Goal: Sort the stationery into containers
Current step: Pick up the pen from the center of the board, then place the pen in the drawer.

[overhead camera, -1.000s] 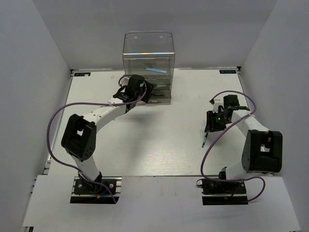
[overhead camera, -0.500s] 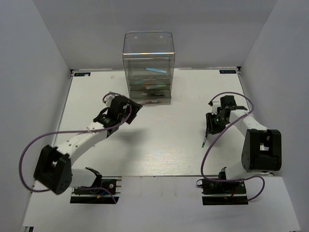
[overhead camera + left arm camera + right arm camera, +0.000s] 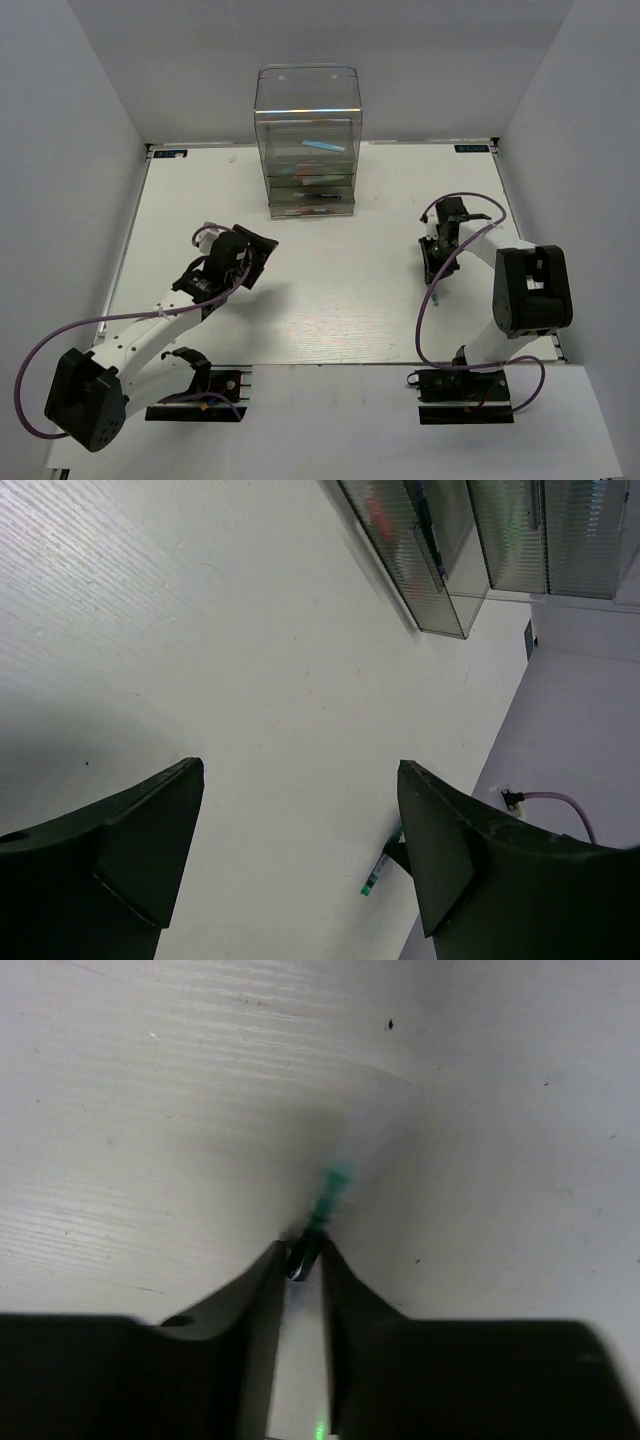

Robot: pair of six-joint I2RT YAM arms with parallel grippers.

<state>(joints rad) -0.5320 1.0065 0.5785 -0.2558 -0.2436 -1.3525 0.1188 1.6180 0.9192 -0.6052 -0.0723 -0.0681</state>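
Now the green-tipped pen (image 3: 322, 1210) is pinched at its dark end by the right gripper (image 3: 302, 1260), on the right side of the table (image 3: 340, 300). The left gripper (image 3: 300, 780) is held wide open, with lots of room around it, well apart from the drawers (image 3: 310, 190) at the far edge. A light blue pen (image 3: 322, 146) is seen in the top drawer (image 3: 300, 128). Writing on the corner labels (image 3: 170, 154) cannot be read.

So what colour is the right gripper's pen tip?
Green; pen shows best in right wrist view.
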